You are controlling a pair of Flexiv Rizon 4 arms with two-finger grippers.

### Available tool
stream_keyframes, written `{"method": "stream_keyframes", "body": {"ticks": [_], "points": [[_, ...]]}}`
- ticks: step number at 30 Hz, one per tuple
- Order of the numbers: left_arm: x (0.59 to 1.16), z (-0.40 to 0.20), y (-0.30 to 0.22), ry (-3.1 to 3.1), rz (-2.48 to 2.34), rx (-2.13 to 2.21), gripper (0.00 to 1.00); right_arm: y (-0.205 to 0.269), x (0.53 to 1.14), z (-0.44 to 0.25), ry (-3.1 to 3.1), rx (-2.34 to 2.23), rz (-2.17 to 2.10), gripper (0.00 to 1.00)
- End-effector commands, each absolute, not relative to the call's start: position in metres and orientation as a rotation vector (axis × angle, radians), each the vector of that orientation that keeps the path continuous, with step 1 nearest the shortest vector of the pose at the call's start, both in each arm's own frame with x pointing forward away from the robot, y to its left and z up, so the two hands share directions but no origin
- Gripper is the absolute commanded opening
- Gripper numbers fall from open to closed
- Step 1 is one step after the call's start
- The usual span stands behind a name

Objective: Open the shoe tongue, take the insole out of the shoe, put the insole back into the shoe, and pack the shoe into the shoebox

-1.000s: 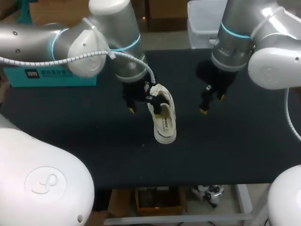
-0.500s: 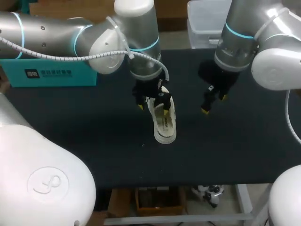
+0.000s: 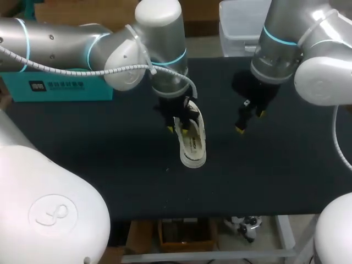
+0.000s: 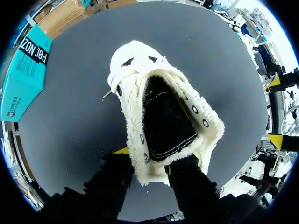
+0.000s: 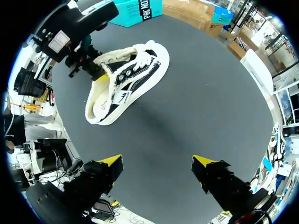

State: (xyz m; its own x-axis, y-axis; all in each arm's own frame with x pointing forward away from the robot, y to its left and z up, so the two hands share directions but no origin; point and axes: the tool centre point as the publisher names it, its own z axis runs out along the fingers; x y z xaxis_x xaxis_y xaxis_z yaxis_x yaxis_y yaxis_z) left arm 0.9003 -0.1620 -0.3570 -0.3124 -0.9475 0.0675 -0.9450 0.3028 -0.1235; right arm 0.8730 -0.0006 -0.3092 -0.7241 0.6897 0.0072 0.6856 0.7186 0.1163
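A cream, fleece-lined shoe [image 3: 193, 147] lies mid-table on the black mat, toe pointing away. My left gripper [image 3: 179, 129] hangs over its opening. In the left wrist view the left gripper [image 4: 150, 159] has one finger outside the shoe's left side and one inside the opening. The right wrist view shows the shoe [image 5: 135, 79] on its sole, with the left gripper [image 5: 92, 71] at the side wall. My right gripper [image 3: 248, 122] hovers open to the shoe's right, and in its own view the right gripper [image 5: 156, 162] holds nothing. The insole is visible through the opening in the head view.
A teal shoebox [image 3: 58, 88] stands closed at the table's back left, also seen as the shoebox [image 4: 23, 79] beyond the shoe's toe. Bare black mat [image 3: 264, 176] lies in front of and to the right of the shoe.
My left arm swung right from beside the shoe to over its opening, and its fingers narrowed from wide open around the shoe's left side wall. The right arm barely moved.
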Motion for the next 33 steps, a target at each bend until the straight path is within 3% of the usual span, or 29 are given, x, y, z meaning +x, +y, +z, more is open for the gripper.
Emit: {"method": "stream_keyframes", "body": {"ticks": [1,3,6,16,33], "points": [[0.906,-0.358,-0.167,2.513,-0.197,-1.831,0.33,-0.001,0.872,-0.309,2.876,1.153,0.170,1.00],[0.908,-0.357,-0.168,2.506,-0.203,-1.833,0.29,-0.001,0.872,-0.309,2.876,1.153,0.170,1.00],[0.912,-0.359,-0.168,2.500,-0.206,-1.841,0.00,-0.001,0.872,-0.309,2.876,1.153,0.170,1.00],[0.909,-0.353,-0.174,2.588,-0.245,-1.737,0.00,-0.001,0.873,-0.305,2.889,1.111,0.145,1.00],[0.887,-0.296,-0.148,2.964,-0.299,-1.163,0.00,0.006,0.863,-0.285,2.980,0.564,0.137,1.00]]}}
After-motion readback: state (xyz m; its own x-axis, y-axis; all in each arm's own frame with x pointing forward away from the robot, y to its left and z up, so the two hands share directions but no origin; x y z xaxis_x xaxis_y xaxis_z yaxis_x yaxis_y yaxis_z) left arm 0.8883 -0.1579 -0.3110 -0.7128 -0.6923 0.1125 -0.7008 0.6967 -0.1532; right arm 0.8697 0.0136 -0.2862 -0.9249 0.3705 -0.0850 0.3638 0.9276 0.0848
